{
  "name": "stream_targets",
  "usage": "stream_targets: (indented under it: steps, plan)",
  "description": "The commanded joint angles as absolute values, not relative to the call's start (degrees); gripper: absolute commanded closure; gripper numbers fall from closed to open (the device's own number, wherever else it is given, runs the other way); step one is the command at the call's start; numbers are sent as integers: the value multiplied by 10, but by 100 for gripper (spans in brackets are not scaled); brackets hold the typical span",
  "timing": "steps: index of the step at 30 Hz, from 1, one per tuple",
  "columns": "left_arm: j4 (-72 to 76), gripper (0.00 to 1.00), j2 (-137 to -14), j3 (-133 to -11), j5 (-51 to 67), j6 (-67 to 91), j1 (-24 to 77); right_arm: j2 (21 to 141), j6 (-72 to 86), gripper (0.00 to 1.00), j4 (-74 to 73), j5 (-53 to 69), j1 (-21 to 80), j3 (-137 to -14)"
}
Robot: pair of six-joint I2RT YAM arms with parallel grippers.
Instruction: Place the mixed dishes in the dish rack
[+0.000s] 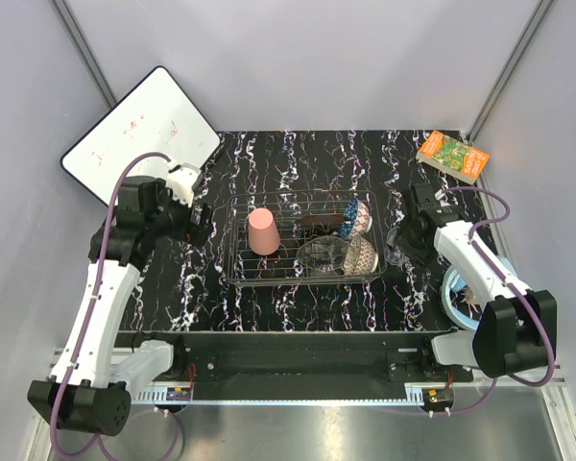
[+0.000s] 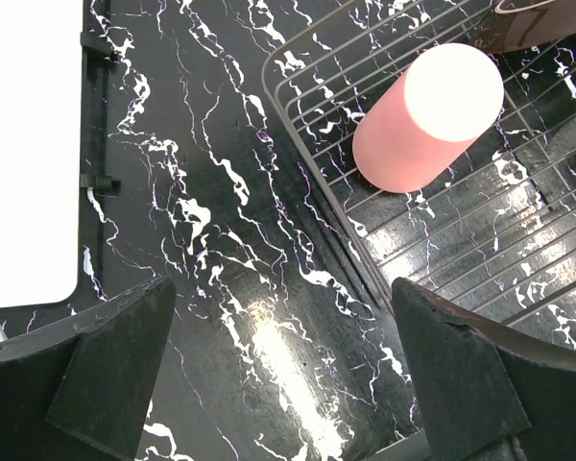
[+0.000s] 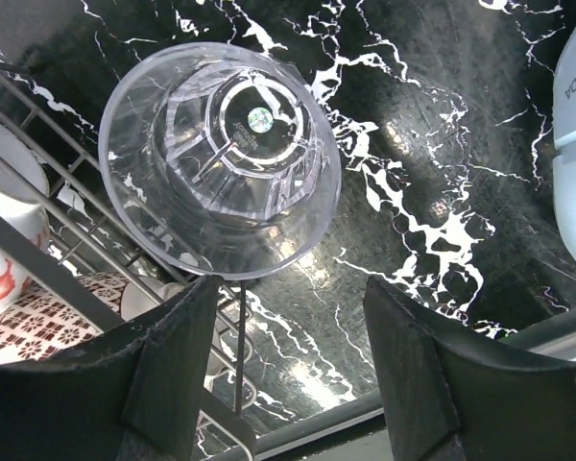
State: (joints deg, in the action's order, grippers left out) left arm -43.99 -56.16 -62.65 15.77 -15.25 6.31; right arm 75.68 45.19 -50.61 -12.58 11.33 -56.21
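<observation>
Clear small glass [image 3: 221,154] sits just ahead of the parted, empty right fingers [image 3: 163,370]; left fingers [image 2: 106,370] gape beside the silver wire dish rack [image 2: 313,178]

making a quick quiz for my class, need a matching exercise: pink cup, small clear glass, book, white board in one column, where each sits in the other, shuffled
1. pink cup
2. small clear glass
3. book
4. white board

a. far right corner
b. far left corner
c. inside the dish rack
d. just outside the rack's right side

Pairs: 1-c, 2-d, 3-a, 4-b
</observation>
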Motion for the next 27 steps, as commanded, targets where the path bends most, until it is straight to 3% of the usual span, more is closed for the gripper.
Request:
stream_targets:
  steps: [1, 7, 27]
  plan:
    - [-439, 1, -544, -648, 153, -161, 61, 743, 447, 28, -490, -95, 106, -559]
    - [-443, 1, -544, -650, 157, -155, 61, 681, 438, 23, -508, -91, 101, -567]
    - [-461, 1, -562, -677, 182, -142, 62, 771, 418, 25, -468, -91, 33, -553]
